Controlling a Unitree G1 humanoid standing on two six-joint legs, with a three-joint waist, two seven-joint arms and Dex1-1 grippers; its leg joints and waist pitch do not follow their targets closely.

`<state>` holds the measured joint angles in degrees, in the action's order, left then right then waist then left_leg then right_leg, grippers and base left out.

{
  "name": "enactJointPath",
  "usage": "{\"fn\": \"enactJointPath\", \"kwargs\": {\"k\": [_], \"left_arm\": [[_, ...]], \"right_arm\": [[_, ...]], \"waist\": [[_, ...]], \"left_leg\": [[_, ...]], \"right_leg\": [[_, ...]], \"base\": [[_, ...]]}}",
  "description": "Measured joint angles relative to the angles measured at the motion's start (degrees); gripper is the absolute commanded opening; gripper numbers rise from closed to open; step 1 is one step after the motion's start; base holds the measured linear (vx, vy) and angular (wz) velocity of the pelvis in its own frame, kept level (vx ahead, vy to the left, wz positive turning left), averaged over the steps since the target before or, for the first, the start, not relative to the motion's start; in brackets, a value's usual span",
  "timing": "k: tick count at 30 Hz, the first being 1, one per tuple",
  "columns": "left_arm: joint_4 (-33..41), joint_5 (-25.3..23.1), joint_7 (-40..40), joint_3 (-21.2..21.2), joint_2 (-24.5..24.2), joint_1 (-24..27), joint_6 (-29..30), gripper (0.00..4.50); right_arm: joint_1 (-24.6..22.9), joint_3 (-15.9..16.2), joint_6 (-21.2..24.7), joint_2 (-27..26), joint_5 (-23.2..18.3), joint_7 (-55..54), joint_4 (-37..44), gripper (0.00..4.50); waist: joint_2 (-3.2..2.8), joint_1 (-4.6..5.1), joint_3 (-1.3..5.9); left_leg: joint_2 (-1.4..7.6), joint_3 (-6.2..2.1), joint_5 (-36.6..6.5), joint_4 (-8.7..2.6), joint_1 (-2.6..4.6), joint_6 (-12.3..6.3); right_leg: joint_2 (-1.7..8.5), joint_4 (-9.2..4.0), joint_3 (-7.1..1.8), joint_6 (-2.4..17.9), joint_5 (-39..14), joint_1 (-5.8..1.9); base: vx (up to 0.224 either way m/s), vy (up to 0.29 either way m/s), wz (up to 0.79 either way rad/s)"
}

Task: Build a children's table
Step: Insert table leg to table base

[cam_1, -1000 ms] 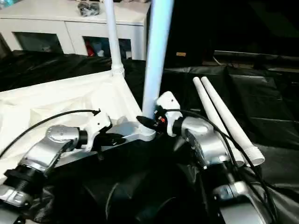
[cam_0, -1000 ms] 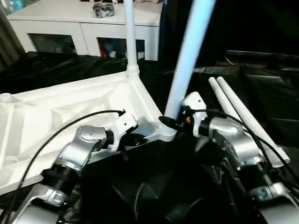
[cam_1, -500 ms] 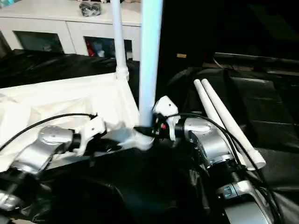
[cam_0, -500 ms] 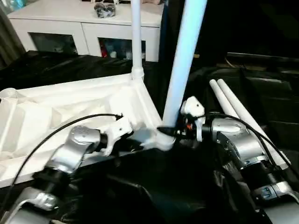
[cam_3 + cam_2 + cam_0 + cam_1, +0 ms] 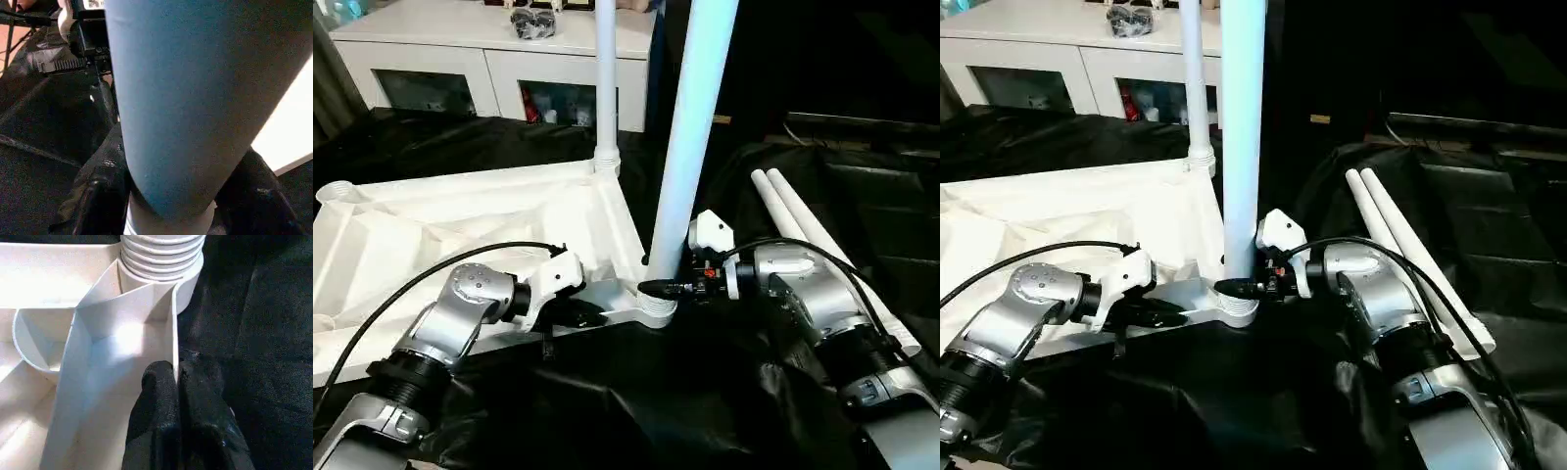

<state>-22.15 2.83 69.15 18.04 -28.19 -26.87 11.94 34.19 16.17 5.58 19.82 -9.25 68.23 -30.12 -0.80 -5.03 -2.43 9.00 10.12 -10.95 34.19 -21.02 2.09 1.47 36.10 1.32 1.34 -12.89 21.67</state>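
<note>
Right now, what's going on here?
The robot is fitting legs to the upside-down tabletop. Its right gripper clasps the near leg at its base, where it stands in the near corner socket. Its left gripper is shut on the tabletop's edge wall beside that socket. A far leg already stands upright, and two spare legs lie on the black sheet.

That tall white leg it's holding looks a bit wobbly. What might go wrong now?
The near leg leans slightly in its corner socket; if the right gripper lets go, it might tip out. The left gripper pinches only the tabletop's thin rim, so the top might slip.
</note>
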Motion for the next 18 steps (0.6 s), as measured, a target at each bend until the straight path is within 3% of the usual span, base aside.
{"fn": "enactJointPath", "kwargs": {"k": [3,7,12,18], "left_arm": [[-0.45,-0.25,-0.85,-0.12,0.53,-0.16,0.05,0.00],[-2.74,-2.22,-7.94,-0.43,4.24,-2.24,2.39,0.00],[-2.50,-3.22,-17.19,-1.26,9.87,-3.49,9.04,0.00],[1.40,-6.52,-28.78,-1.97,17.71,-3.66,19.24,0.00]], "right_arm": [[-0.08,-0.34,-0.24,-0.80,0.00,-1.54,-0.42,1.88],[-0.04,-4.08,-0.69,-3.65,0.36,-11.92,-4.23,1.88],[0.64,-6.93,1.08,-6.92,1.45,-23.64,-6.08,1.88],[4.42,-10.34,3.78,-11.56,2.55,-37.11,-11.89,1.88]], "waist": [[0.02,0.05,0.01],[0.10,0.06,-0.02],[0.13,0.10,-0.18],[-0.25,0.52,-0.16]], "left_leg": [[0.00,0.00,0.00,-0.01,0.14,0.01],[-0.01,0.00,0.00,-0.01,0.48,0.02],[-0.01,-0.01,0.00,-0.02,0.53,0.02],[-0.04,-0.05,0.00,-0.06,0.56,0.01]], "right_leg": [[0.00,0.00,0.00,0.00,0.00,-0.13],[0.04,-0.04,0.00,-0.17,-0.10,-0.37],[0.08,-0.31,0.01,-0.20,-0.12,-0.33],[0.18,-0.86,0.13,-0.11,-0.06,-0.35]], "base": [[0.000,0.000,0.00],[0.000,0.000,0.00],[0.000,0.000,0.00],[0.000,0.000,0.00]]}}
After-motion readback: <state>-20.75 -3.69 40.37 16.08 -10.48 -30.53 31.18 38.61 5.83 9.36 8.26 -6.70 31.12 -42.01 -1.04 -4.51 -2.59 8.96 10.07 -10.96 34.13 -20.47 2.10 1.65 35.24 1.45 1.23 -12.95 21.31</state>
